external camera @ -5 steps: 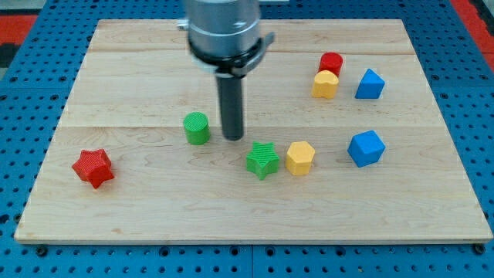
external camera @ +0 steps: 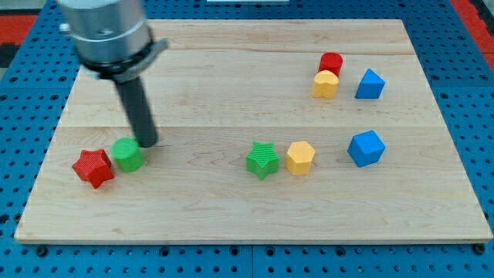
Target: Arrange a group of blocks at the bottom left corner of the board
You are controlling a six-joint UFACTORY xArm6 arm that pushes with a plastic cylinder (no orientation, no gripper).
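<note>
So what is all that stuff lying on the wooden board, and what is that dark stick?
red star block: one, view's left, lower part
green cylinder block: one, just right of the red star
green star block: one, centre
yellow hexagonal block: one, right of the green star
blue blocks: two, view's right, lower and upper
red cylinder block: one, upper right
yellow block: one, just below the red cylinder
wooden board: one, on blue pegboard
my tip: dark rod end, at the green cylinder's upper right edge
</note>
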